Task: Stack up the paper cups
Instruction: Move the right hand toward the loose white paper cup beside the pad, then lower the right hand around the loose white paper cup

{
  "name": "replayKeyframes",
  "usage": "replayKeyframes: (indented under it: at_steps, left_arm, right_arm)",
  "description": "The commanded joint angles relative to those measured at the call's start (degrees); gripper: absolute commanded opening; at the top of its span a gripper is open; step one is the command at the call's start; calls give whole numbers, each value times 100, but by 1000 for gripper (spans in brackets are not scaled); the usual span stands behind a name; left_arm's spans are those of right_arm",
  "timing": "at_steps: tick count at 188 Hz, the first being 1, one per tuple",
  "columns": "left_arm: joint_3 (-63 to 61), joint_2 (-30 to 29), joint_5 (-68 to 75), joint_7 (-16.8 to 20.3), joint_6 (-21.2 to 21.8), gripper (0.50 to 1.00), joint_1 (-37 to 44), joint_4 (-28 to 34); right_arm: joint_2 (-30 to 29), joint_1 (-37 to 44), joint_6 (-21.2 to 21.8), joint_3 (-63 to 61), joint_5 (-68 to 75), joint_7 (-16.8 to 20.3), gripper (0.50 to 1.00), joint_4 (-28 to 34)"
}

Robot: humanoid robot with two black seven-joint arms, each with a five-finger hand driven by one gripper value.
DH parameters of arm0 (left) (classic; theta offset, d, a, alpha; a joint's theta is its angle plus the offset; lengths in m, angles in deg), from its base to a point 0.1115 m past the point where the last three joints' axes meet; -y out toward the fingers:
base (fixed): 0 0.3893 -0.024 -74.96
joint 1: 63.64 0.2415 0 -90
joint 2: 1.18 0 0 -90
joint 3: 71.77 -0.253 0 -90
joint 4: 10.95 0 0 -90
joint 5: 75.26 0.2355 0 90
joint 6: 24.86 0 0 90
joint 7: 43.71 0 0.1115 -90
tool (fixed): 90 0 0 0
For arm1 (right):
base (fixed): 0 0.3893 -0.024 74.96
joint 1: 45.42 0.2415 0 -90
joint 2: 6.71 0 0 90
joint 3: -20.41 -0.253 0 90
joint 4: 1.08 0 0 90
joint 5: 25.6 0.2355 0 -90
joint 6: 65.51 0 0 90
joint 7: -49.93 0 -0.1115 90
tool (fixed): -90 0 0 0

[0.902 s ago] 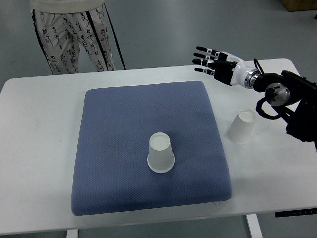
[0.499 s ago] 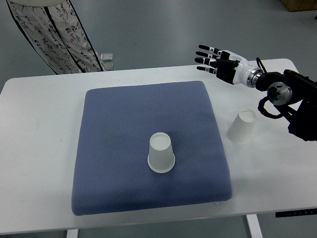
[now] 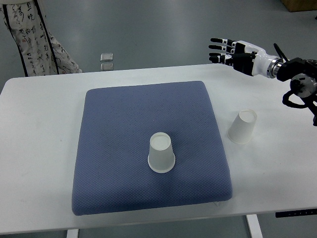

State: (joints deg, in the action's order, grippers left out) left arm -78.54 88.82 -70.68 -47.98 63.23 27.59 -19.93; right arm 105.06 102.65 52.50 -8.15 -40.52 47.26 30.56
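A person [image 3: 29, 39] at the upper left is cut off by the frame, with only patterned clothes showing. One paper cup [image 3: 161, 152] stands upside down, mouth down, near the middle of the blue pad [image 3: 124, 124]; the other cup [image 3: 242, 126] stands upside down on the white surface [image 3: 277, 173] right of the pad. The right hand [image 3: 233, 51] floats at the upper right, fingers spread, holding nothing.

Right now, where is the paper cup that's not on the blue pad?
It stands upside down on the bare white table, just off the right edge of the blue pad, below the right hand in the top view: paper cup.
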Motion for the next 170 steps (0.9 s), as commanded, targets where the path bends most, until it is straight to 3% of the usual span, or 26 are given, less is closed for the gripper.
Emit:
replayKeyframes:
  at_steps: [1, 18, 45, 106, 146, 170]
  left_arm:
    - [0, 0, -1, 5, -2, 1000, 0, 2]
    - [9, 0, -1, -4, 7, 1000, 0, 2]
    - [9, 0, -1, -4, -2, 1000, 0, 2]
    - [9, 0, -1, 5, -2, 1000, 0, 2]
    - [9, 0, -1, 5, 7, 1000, 0, 2]
    - [9, 0, -1, -4, -2, 1000, 0, 2]
  right_arm:
    - [135, 117, 3, 52, -511, -31, 915, 18]
    - [302, 135, -6, 52, -1075, -154, 915, 62]
    - [873, 91, -85, 61, -2286, -585, 913, 791]
    - [1304, 267, -366, 905, -4810, -690, 913, 1318]
    - [1796, 978, -384, 2565, -5214, -1587, 913, 1511]
    - [2025, 1339, -401, 3111, -5223, -1728, 913, 1916]
